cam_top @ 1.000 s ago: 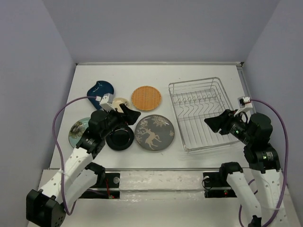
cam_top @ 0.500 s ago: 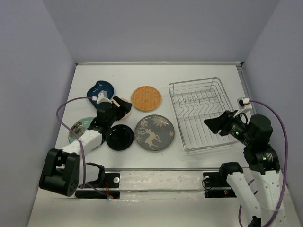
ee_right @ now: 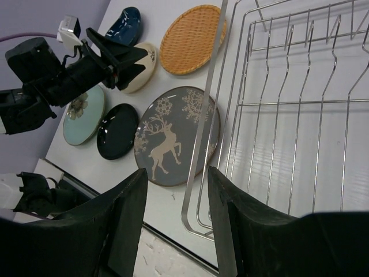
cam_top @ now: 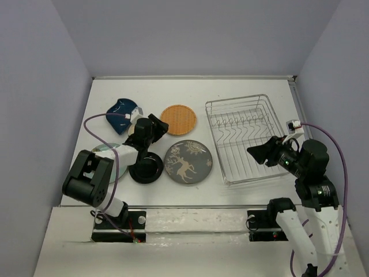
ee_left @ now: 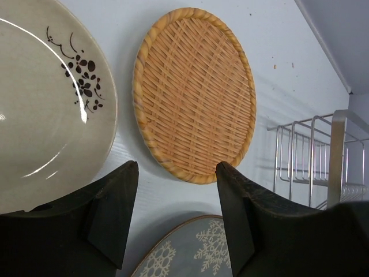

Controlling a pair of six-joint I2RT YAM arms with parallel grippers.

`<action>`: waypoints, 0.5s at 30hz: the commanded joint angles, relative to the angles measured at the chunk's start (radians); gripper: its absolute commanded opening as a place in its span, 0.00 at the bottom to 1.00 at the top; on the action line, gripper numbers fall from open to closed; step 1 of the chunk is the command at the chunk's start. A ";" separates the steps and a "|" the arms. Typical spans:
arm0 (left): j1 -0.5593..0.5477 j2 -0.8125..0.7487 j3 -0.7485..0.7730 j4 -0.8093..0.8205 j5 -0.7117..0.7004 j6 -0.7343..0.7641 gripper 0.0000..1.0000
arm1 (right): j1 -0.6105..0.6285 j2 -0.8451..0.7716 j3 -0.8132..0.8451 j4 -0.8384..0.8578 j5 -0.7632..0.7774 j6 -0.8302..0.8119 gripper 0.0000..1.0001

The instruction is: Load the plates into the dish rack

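- Left gripper is open and empty, just beside the orange plate.
- Step, I think: reaching for that plate.
- Next it must slide onto the rim and squeeze.

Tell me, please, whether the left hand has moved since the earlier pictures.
Yes. The left hand has moved toward the far side, closer to the orange woven plate.

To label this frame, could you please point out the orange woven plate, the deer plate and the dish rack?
orange woven plate (ee_left: 196, 95): left wrist view, centre of its weave.
deer plate (ee_right: 164, 144): right wrist view, on the deer's body.
dish rack (cam_top: 236, 99): top view, far rim wire.
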State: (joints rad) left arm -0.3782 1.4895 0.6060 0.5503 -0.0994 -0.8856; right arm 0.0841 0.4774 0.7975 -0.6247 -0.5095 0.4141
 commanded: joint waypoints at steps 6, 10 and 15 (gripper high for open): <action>-0.022 0.121 0.113 0.016 -0.097 -0.003 0.67 | -0.006 -0.016 0.006 0.037 -0.024 -0.021 0.52; -0.022 0.169 0.129 0.017 -0.086 -0.016 0.66 | -0.006 -0.014 -0.001 0.040 -0.029 -0.021 0.52; -0.024 0.233 0.163 0.023 -0.069 -0.035 0.63 | -0.006 -0.014 0.005 0.039 -0.037 -0.023 0.52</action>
State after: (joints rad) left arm -0.3977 1.6993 0.7197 0.5438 -0.1459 -0.9035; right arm 0.0841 0.4709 0.7967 -0.6216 -0.5167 0.4068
